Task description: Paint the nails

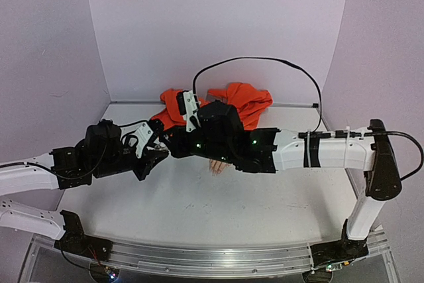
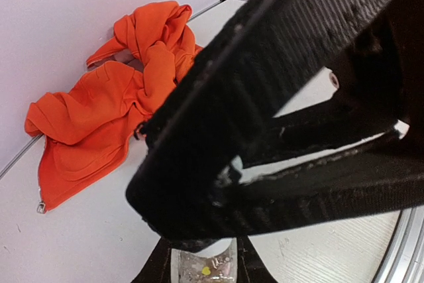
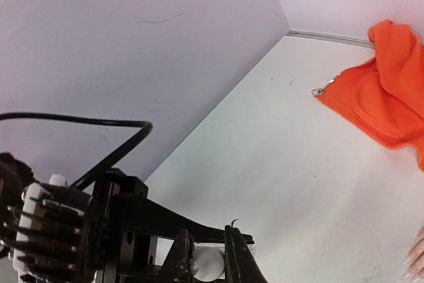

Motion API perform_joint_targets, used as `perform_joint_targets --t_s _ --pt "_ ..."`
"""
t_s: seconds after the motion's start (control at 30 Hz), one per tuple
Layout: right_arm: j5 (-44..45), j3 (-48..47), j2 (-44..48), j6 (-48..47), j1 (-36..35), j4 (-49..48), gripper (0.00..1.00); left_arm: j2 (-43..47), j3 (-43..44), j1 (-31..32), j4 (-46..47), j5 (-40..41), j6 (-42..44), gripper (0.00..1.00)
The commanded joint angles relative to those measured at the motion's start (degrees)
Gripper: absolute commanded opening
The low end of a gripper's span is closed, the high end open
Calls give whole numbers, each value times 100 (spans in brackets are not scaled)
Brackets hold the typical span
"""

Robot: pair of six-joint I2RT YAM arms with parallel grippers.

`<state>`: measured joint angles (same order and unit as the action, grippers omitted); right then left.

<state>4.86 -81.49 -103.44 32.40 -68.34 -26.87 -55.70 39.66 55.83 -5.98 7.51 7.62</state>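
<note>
Our left gripper [image 2: 202, 256] clasps a small bottle [image 2: 201, 271], and our right gripper [image 3: 205, 251] is closed on a white cap [image 3: 209, 265]; the two meet left of centre. The nails [image 1: 216, 169] peep out from under our right arm [image 1: 291, 150], mid-table [image 1: 199, 217]. The orange sleeve [image 1: 242, 101] lies bunched behind them, by the far wall [image 1: 218, 24].

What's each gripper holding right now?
Left gripper: closed on the small bottle.
Right gripper: closed on a white cap.
</note>
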Motion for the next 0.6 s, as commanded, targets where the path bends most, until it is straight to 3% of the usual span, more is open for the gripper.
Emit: perform_joint_targets --t_s 0.0,0.1,0.13,0.23,0.27,0.4,0.47,0.57 --pt "377 -52 -214 757 -718 569 0 230 165 42 2505 201 59 0" --pt "398 -216 39 50 -628 584 2 353 -145 42 2419 176 -199 0" --pt "344 -224 145 -163 -543 594 10 398 -225 44 2353 206 -350 0" --pt "306 -48 638 -669 -321 604 57 475 -368 42 1960 467 -894 0" --pt "201 43 815 -821 -235 600 68 494 -399 44 1779 478 -1022 0" --pt "-1226 403 1338 -1308 358 600 83 692 -473 29 1165 -58 -1280 0" --pt "-2076 676 1527 -1609 637 509 90 740 -373 25 857 -762 -1299 0" --pt "-3310 1028 1693 -2235 824 192 91 742 -228 16 658 -1972 -1289 0"
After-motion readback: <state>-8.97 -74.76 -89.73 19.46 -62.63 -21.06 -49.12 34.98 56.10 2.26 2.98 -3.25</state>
